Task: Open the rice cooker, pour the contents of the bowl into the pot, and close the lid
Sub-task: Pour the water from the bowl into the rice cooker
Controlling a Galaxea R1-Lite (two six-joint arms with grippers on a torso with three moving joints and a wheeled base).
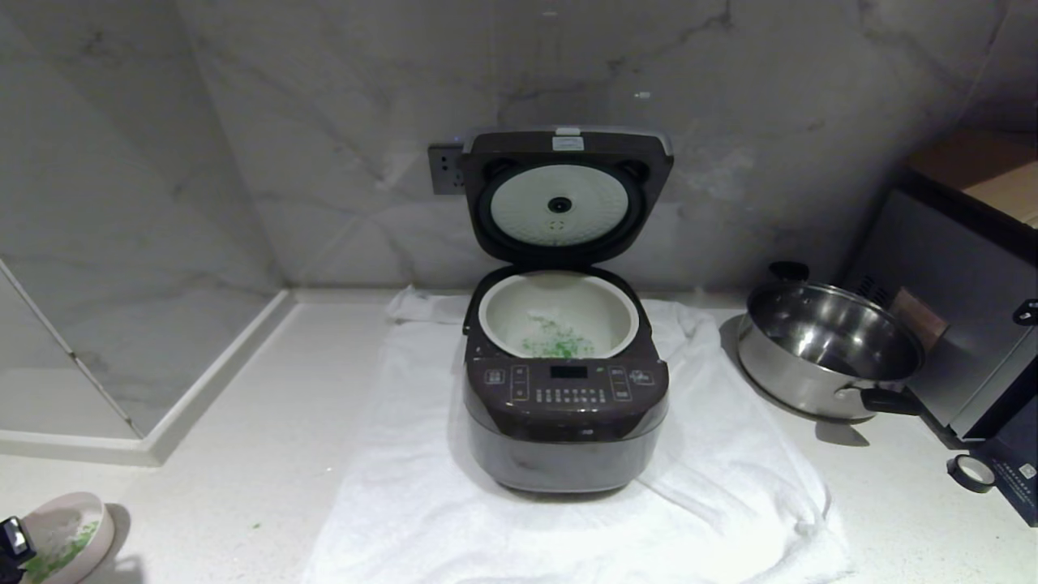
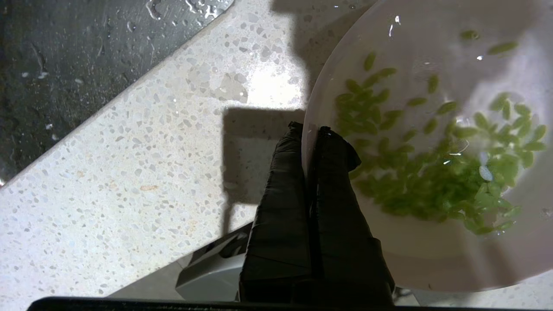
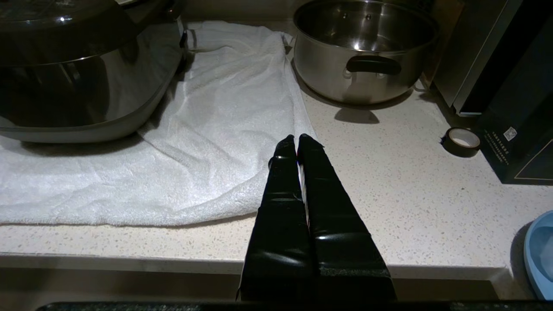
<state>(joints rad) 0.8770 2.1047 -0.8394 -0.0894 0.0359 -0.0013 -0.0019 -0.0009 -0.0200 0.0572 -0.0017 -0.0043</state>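
The large rounded dark brown-grey rice cooker [image 1: 565, 414] stands on a white towel [image 1: 389, 503] on the speckled counter [image 1: 243, 454], its hinged lid [image 1: 568, 195] raised upright and its round white inner pot [image 1: 558, 316] holding a scatter of green bits. At the counter's near left corner, well apart from the cooker, the left gripper [image 2: 309, 128] has its black fingers pinched shut on the rim of the small pale pink bowl [image 2: 432, 242], which holds wet bright green grains [image 2: 432, 172]. The right gripper [image 3: 296, 138] hovers with fingers pressed together and empty over the towel's edge, near a shiny steel pan [image 3: 363, 47] with black handles.
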